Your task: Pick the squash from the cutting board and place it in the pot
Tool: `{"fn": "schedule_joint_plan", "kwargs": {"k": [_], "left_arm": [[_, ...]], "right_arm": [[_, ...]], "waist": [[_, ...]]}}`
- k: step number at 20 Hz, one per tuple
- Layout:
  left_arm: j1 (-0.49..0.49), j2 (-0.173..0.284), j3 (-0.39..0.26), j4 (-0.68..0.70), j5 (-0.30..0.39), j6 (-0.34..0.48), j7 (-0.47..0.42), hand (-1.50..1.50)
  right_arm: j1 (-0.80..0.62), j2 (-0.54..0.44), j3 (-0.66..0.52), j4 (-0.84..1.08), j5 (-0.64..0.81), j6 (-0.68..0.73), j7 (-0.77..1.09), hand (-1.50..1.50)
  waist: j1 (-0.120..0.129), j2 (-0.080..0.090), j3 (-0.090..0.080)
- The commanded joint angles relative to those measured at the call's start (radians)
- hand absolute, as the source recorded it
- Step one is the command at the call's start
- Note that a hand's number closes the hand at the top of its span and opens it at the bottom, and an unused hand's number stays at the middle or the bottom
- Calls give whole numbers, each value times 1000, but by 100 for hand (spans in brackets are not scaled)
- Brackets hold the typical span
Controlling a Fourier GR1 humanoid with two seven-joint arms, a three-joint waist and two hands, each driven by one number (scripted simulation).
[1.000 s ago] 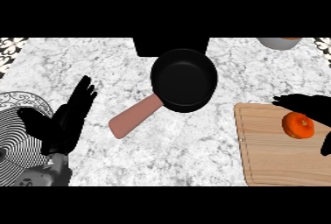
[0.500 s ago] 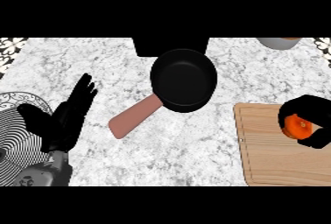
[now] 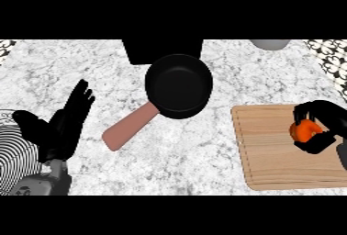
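An orange squash (image 3: 302, 130) lies on the wooden cutting board (image 3: 274, 156) at the right. My right hand (image 3: 325, 119) has its fingers and thumb curled round the squash, hiding part of it. The black pot (image 3: 179, 85) with a pinkish-brown handle (image 3: 129, 130) sits at the middle of the counter, to the left of the board. My left hand (image 3: 64, 124) rests open at the left, fingers pointing up, away from both.
A black-and-white striped plate (image 3: 13, 158) lies at the lower left, partly under my left forearm. A grey bowl (image 3: 270, 43) shows at the top right edge. A dark block (image 3: 163, 49) stands behind the pot.
My right hand came down over the squash and curled its fingers round it. The left hand stayed nearly still.
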Motion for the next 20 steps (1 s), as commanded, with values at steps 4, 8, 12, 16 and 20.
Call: {"fn": "schedule_joint_plan", "kwargs": {"k": [4,8,12,16,20], "left_arm": [[15,8,21,3,-6,17,3,0],[38,13,30,6,-7,22,3,0],[35,14,27,6,-7,18,7,0],[32,17,18,8,-3,6,15,0],[19,18,0,14,-9,-8,20,0]], "right_arm": [[33,154,-172,37,-31,-128,450,150],[14,197,-218,-25,20,-256,675,150],[-44,245,-212,-120,98,-354,867,150],[-138,306,-163,-229,199,-410,1056,150],[-271,342,-75,-330,346,-412,1226,150]], "waist": [[-63,-13,-4],[-56,-26,-10],[-38,-38,-13],[-4,-41,-12],[30,-40,-14]]}}
